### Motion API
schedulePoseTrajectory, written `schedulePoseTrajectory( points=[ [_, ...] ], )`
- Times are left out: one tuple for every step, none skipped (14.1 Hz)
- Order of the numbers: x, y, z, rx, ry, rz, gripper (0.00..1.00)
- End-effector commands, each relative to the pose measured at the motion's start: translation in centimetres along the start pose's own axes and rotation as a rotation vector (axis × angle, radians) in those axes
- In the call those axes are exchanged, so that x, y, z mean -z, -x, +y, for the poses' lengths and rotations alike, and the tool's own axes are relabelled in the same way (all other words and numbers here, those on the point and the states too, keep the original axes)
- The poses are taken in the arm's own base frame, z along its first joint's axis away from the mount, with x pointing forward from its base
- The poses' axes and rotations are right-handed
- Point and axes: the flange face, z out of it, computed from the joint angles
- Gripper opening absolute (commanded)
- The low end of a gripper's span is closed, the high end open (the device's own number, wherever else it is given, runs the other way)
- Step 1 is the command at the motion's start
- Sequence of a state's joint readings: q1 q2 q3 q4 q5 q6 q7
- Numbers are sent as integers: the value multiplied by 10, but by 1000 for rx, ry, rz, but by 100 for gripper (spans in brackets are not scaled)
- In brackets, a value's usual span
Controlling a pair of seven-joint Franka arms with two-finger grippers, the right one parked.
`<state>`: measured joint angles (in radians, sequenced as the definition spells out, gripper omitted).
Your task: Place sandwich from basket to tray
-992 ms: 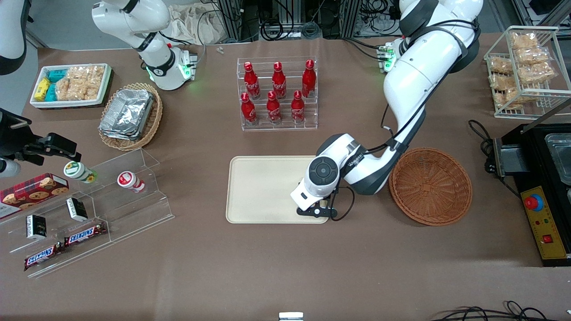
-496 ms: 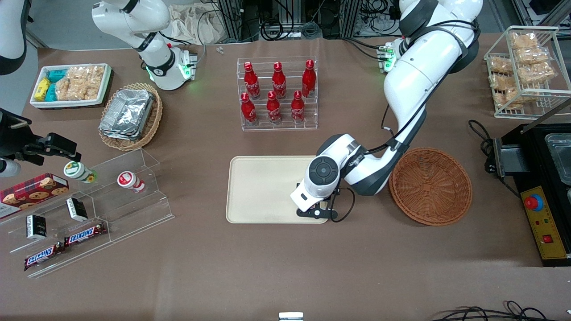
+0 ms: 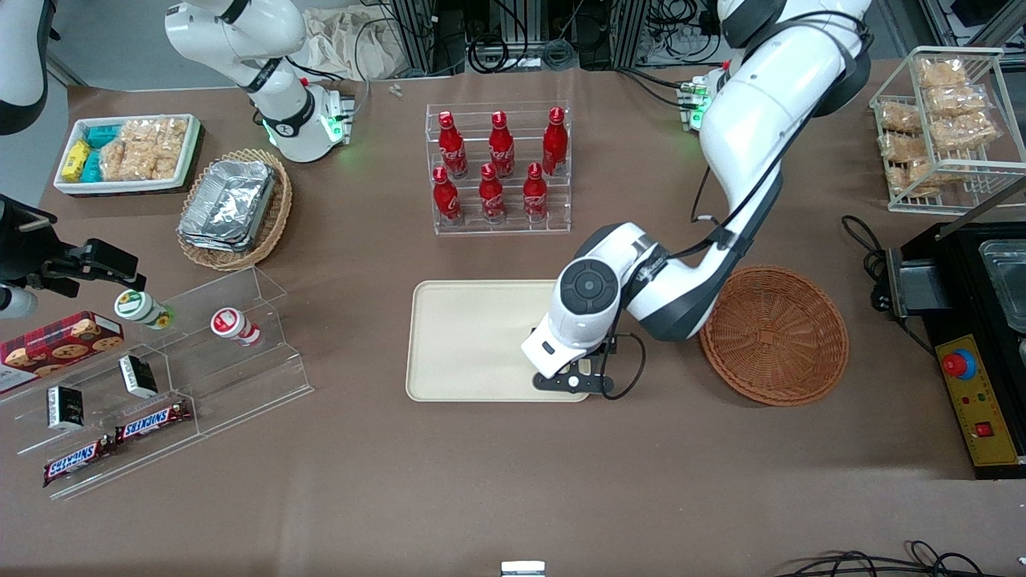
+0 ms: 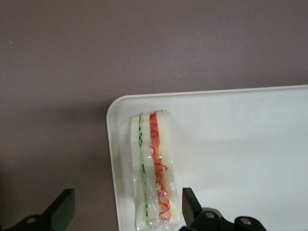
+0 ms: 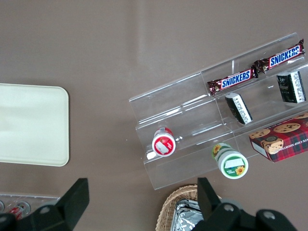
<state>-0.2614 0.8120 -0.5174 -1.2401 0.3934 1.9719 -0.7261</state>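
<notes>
The sandwich (image 4: 153, 168), a wrapped wedge of white bread with green and orange-red layers, lies on the cream tray (image 4: 240, 144) at its corner nearest the basket and the front camera. My left gripper (image 4: 126, 211) is open, with one finger on each side of the sandwich and clear of it. In the front view the gripper (image 3: 573, 377) hangs over that corner of the tray (image 3: 473, 336), and the wrist hides the sandwich. The reddish-brown wicker basket (image 3: 773, 332) stands beside the tray, toward the working arm's end, with nothing in it.
A clear rack of red bottles (image 3: 498, 168) stands farther from the front camera than the tray. A tan basket of foil trays (image 3: 232, 208), a white snack bin (image 3: 128, 152) and a clear tiered snack shelf (image 3: 160, 377) lie toward the parked arm's end. A black machine (image 3: 974, 320) stands beside the basket.
The working arm's wrist and forearm have risen a little above the tray's corner. The tray and the basket have not moved.
</notes>
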Motion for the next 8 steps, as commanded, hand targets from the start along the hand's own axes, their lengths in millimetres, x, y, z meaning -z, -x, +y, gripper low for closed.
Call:
schedulePoseTrajectory(
  points=[
    [55, -7, -42, 51, -56, 25, 100],
    [73, -8, -62, 71, -68, 36, 100],
    [92, 1, -74, 84, -66, 38, 100],
    [106, 9, -92, 104, -62, 34, 100],
    [119, 19, -107, 125, -60, 30, 100],
    [133, 29, -116, 138, -65, 36, 100],
    [144, 39, -122, 137, -80, 49, 100],
    [154, 46, -130, 114, -93, 55, 100]
  ],
)
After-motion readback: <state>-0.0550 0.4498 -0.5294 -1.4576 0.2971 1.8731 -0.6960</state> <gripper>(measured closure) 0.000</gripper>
